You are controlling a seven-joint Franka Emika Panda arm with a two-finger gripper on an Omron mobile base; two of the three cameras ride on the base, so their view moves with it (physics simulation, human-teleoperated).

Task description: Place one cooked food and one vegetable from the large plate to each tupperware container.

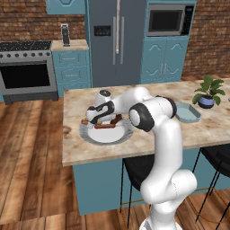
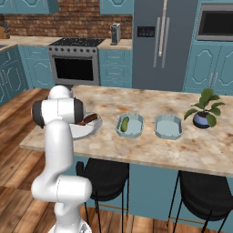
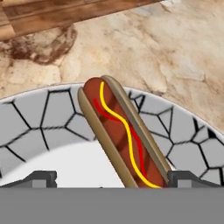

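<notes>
The large plate [image 3: 43, 118], white with a grey patterned rim, lies at the left end of the island counter [image 1: 105, 134] [image 2: 86, 129]. A hot dog [image 3: 122, 131] with yellow and red sauce lines lies on its rim, and my open gripper [image 3: 113, 179] hangs low over it with a fingertip on either side of its near end. In the left base view the gripper [image 1: 93, 119] is just above the plate, beside brown food pieces [image 1: 107, 126]. Two tupperware containers stand to the right: the nearer one [image 2: 134, 132] holds a green vegetable [image 2: 124, 124], the farther one [image 2: 168, 126] is empty.
A potted plant [image 2: 205, 109] stands on the counter's right end, past the containers. Black stools [image 2: 102, 177] sit under the counter's near edge. Stove, fridge and cabinets line the back wall.
</notes>
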